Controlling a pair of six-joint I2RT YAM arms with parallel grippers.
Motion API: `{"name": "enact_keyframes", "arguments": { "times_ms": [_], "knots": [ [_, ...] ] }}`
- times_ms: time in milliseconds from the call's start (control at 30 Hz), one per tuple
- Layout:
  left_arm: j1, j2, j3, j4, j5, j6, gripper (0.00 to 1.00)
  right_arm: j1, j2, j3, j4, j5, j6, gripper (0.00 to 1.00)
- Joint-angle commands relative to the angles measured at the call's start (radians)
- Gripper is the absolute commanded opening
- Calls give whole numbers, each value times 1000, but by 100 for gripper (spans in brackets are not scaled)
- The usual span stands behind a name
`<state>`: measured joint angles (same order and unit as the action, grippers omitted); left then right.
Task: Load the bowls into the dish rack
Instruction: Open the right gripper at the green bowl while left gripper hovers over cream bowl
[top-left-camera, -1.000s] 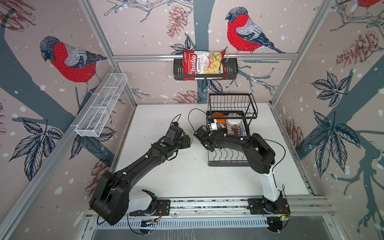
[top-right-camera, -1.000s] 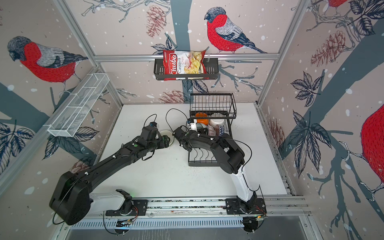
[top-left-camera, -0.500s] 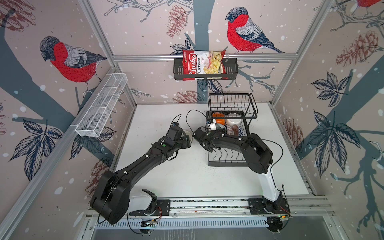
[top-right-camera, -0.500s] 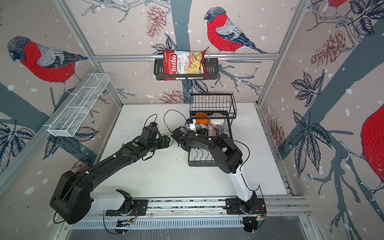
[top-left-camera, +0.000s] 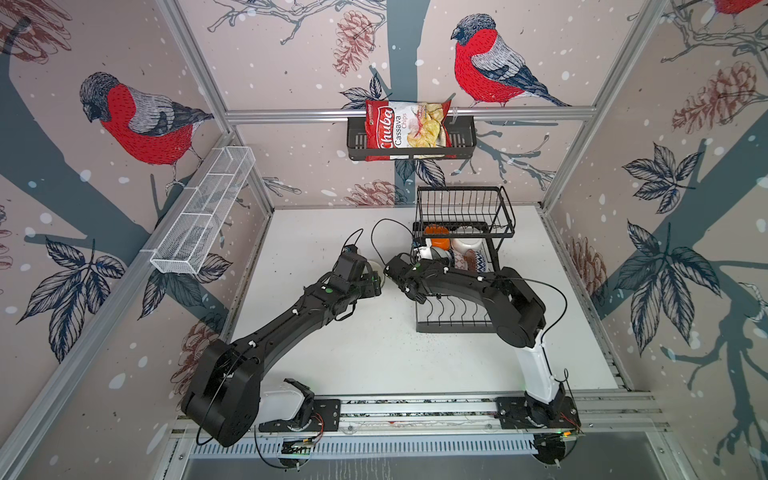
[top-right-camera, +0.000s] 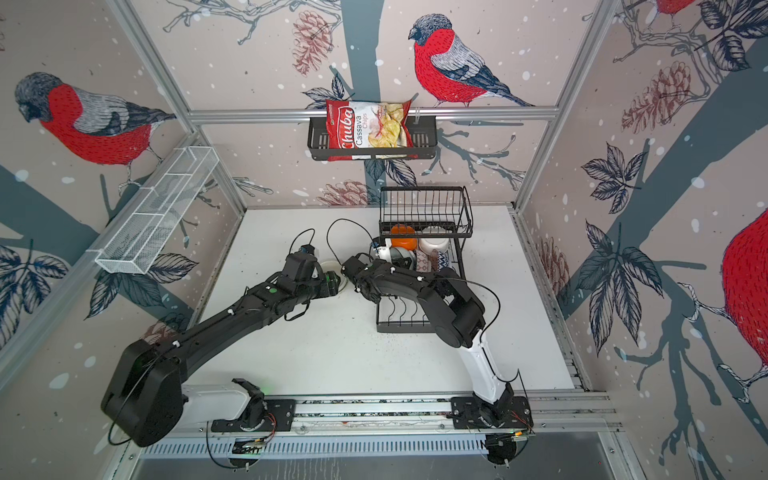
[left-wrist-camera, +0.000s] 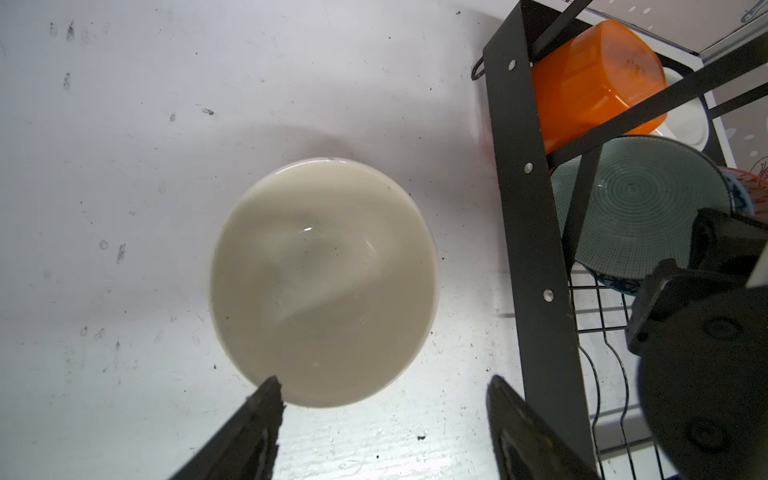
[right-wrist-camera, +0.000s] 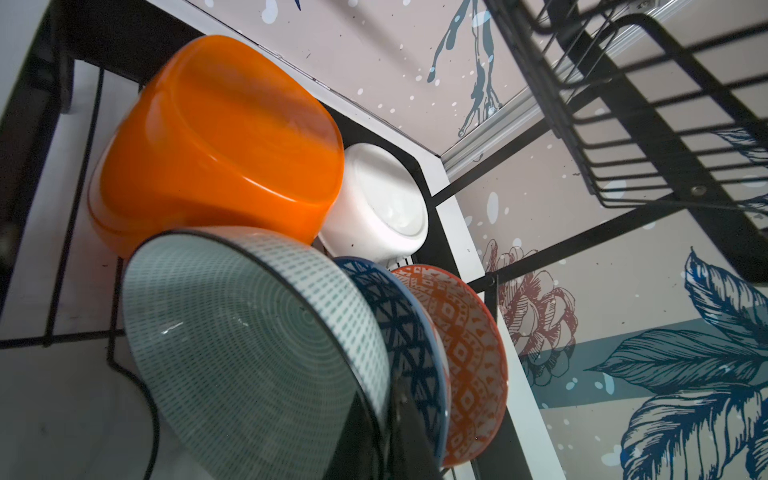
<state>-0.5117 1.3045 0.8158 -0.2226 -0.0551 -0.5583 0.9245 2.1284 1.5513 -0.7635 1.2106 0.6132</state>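
Cream bowl (left-wrist-camera: 324, 282) on scuffed white table (left-wrist-camera: 124, 166), bird-print walls (top-left-camera: 291, 62)

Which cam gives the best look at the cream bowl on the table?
Left wrist: the whole cream bowl shows from above, upright on the table, with its inside and nearly all the rim in view. Both top views catch only a sliver past the left arm. The right wrist view misses it.
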Motion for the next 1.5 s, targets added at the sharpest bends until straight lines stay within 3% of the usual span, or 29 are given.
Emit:
{"name": "enact_keyframes", "arguments": {
  "times_ms": [0, 533, 900, 1100, 1467],
  "knots": [
    [2, 4, -2, 8, -4, 1, 77, 5, -13, 6, 5, -104, 25, 11],
    [2, 4, -8, 7, -3, 2, 77, 8, -18, 7, 21, -141, 10, 21],
    [2, 5, -7, 8, -7, 2, 77, 12, -38, 4, 30, -161, 0, 33],
    [2, 7, -3, 10, -9, 3, 77, 16, -61, 1, 30, -175, 4, 47],
    [2, -17, -2, -9, -34, 3, 77, 16, -125, -30, 66, -219, -15, 55]
  ]
}}
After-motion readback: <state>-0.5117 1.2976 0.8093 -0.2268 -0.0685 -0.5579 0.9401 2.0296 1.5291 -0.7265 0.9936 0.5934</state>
